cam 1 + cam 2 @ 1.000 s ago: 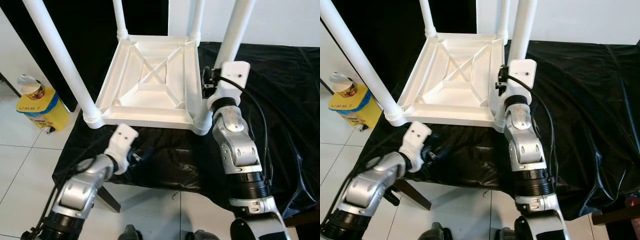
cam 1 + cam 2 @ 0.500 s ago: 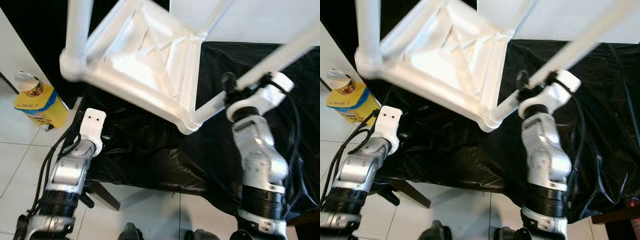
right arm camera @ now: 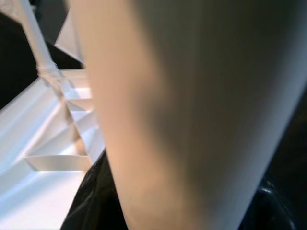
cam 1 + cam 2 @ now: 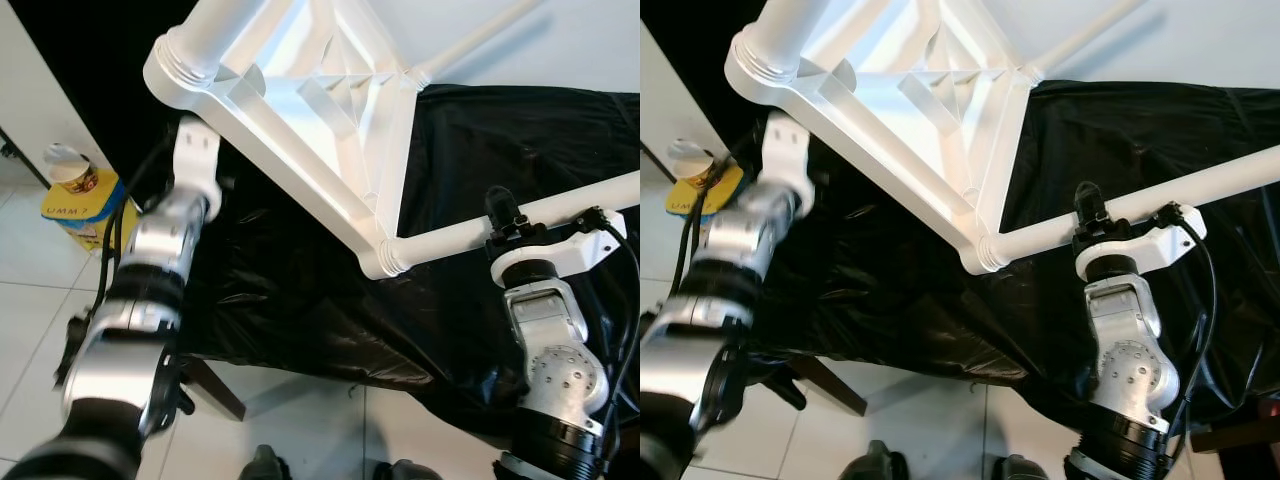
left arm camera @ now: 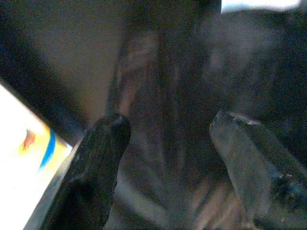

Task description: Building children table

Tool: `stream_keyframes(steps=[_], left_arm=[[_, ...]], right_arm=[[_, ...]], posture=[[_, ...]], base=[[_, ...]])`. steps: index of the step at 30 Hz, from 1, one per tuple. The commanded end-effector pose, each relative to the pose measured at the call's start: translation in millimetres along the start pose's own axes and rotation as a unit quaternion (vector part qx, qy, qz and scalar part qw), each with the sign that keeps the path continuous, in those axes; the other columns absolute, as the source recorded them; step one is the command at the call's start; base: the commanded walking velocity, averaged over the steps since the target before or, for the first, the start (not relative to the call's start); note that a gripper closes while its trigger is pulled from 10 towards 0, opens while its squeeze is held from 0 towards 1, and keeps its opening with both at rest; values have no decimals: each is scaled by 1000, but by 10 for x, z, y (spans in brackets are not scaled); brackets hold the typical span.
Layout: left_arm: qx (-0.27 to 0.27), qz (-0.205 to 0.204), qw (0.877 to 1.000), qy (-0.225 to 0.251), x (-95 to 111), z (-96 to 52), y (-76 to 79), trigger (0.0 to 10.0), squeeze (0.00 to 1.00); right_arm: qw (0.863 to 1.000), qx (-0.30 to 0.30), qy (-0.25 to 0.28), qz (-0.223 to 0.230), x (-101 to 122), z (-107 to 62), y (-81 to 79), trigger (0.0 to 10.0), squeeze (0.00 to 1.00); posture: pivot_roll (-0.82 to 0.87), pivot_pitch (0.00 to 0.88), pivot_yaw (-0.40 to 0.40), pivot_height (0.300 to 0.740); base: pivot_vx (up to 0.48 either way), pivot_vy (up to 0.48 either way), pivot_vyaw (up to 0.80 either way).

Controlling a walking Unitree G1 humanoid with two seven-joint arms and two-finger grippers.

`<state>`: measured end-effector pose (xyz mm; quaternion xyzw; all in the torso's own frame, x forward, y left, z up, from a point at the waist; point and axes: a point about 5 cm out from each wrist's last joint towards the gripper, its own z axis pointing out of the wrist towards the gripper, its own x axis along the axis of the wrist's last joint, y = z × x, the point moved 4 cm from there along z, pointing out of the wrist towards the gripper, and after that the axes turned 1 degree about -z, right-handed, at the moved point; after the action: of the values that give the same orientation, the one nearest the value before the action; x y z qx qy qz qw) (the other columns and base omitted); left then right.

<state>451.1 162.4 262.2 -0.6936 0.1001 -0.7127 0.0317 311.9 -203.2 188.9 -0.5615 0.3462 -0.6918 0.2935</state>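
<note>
The right pincer pinched a leg of the tilted white children's table above the black-draped tabletop, while the left pincer hovered spread

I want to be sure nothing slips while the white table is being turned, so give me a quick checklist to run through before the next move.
1. Right pincer closed on a table leg: ok, its black fingers clamp the white tube.
2. Left pincer free: ok, fingers apart with nothing between them.
3. Left arm supporting the table: cannot tell; it reaches up near the tabletop's raised corner, but contact is hidden.
4. Leg seated in its corner socket: ok as far as visible, no gap at the ribbed collar.
5. Table tilted off the black sheet: ok, only the lower corner is close to it.
6. Yellow container on the floor out of the way: ok.
</note>
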Motion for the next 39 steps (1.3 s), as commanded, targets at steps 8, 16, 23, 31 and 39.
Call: stream_keyframes(steps=[8,16,23,31,39], left_arm=[[1,-54,995,88,675,127,203,10000,0],[-86,-60,982,155,1223,108,698,10000,0],[-122,-57,972,193,1510,61,892,10000,0],[-140,-35,967,209,1632,41,1036,10000,0],[-159,-38,962,217,1701,20,1153,10000,0]], right_arm=[[996,-76,-44,3,-354,-336,519,10000,0],[984,-179,-24,3,-327,-792,940,10000,1000],[982,-189,-18,4,-306,-1159,995,10000,0],[968,-251,0,-21,-266,-1775,1125,10000,0],[943,-318,25,-92,-219,-2037,1396,10000,0]], posture=[[-40,114,90,740],[-72,120,120,740],[-102,126,143,740],[-145,151,188,740],[-157,165,212,740]], base=[[0,0,0],[0,0,0],[0,0,0],[0,0,0],[0,0,0]])
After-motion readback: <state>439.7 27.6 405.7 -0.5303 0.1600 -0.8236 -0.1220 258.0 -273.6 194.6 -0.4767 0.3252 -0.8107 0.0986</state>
